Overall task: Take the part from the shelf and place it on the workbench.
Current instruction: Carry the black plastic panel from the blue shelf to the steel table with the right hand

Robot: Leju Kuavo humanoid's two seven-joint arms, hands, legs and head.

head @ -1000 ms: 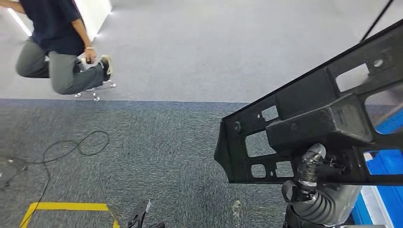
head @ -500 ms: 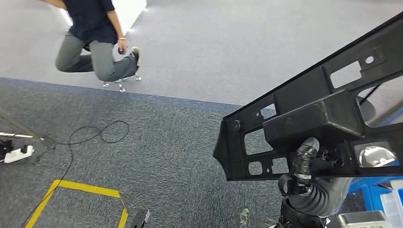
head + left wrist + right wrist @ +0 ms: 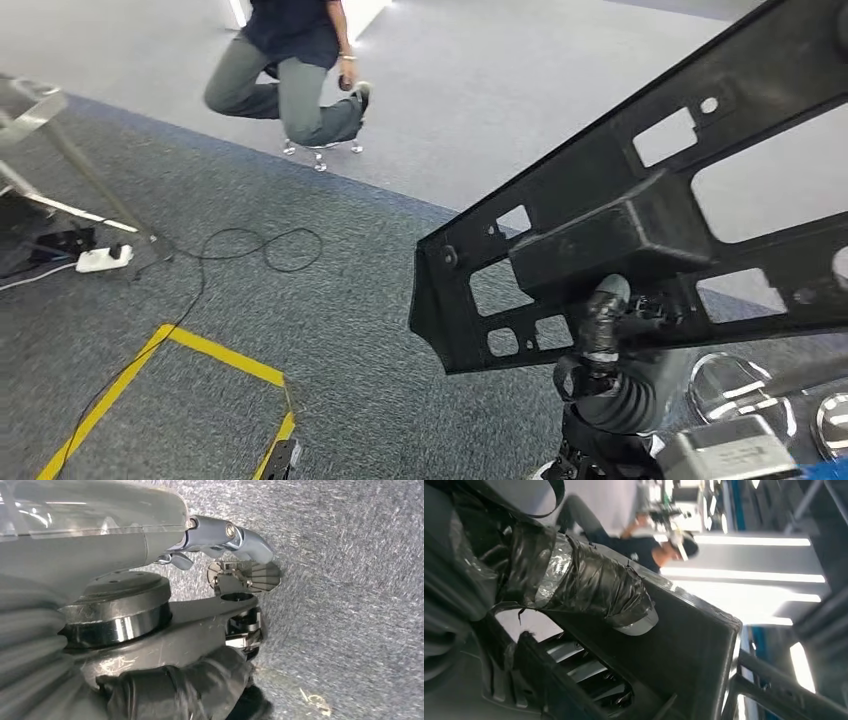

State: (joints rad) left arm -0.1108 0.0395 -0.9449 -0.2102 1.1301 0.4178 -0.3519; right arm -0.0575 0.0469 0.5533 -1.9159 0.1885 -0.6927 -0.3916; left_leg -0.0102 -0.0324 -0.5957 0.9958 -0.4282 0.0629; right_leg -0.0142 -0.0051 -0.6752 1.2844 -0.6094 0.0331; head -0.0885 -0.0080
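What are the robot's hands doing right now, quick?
Left hand: hangs over the carpet; open or closed cannot be told.
Right hand: holding the black part.

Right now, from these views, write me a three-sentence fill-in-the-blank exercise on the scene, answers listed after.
1. The right hand holds a large ____ plastic part with cut-out openings.
2. The tape marking a line on the carpet is ____.
3. The person in the dark top is on the far side of the ____ cable that lies looped on the carpet.

Missing words: black; yellow; black
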